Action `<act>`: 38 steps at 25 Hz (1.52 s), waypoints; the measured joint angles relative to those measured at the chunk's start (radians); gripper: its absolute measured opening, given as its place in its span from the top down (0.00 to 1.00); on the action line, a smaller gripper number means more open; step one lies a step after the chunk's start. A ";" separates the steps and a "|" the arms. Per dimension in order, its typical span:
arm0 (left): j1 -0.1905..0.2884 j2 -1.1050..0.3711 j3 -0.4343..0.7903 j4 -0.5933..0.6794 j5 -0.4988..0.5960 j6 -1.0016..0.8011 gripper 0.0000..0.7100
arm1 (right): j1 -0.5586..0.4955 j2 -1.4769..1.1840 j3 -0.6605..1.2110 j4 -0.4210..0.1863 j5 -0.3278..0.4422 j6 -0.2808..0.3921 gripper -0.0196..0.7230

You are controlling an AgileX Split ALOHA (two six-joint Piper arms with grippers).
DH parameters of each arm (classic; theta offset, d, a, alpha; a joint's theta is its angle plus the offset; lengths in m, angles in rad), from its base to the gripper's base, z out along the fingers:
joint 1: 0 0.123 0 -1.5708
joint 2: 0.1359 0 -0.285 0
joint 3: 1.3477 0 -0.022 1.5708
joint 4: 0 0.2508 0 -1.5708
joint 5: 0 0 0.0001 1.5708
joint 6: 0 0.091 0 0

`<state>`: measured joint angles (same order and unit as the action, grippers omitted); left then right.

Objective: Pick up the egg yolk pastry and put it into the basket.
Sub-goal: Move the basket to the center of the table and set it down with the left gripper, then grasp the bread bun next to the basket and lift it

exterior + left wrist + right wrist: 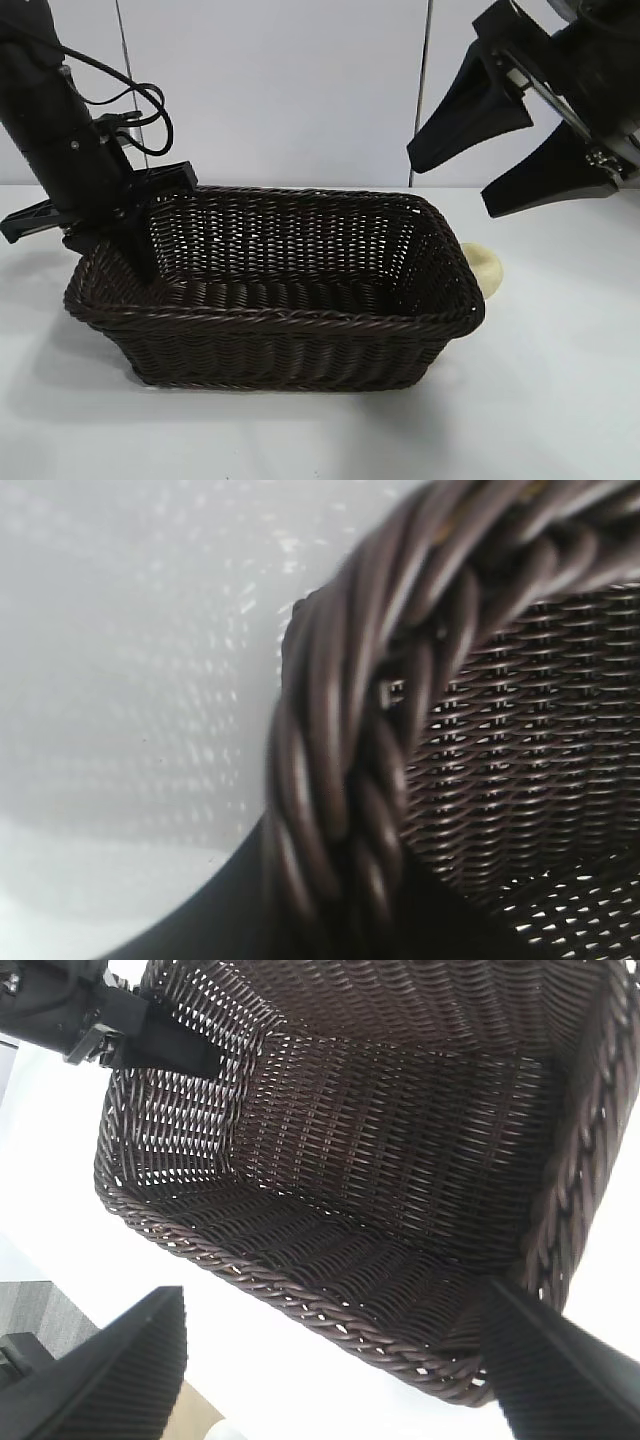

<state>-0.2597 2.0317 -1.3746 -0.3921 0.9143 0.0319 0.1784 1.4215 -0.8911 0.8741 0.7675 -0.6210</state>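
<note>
Your right gripper (512, 150) hangs spread wide and empty above the basket (300, 315); the left gripper (128, 228) straddles the rim at the far end, whether it pinches I cannot tell. The egg yolk pastry (484, 266) sits outside, touching the wall: descending there, a finger may snag wicker and shove the basket.

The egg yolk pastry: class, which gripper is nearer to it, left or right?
Right. The right gripper hangs open above the egg yolk pastry, which lies on the table against the basket. The left gripper is at the basket's opposite end.
</note>
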 joint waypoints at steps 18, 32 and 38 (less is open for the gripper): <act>0.000 -0.098 -0.201 0.129 0.261 0.030 0.16 | 0.000 0.000 0.000 0.000 0.001 0.000 0.19; 0.132 -0.144 -0.217 0.303 0.293 -0.008 0.16 | 0.000 0.000 0.000 0.000 0.001 0.000 0.19; 0.243 -0.144 -0.217 0.317 0.306 -0.013 0.16 | 0.000 0.000 0.000 0.000 0.000 0.000 0.19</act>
<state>-0.0167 1.8877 -1.5911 -0.0748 1.2204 0.0186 0.1784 1.4215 -0.8911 0.8741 0.7676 -0.6210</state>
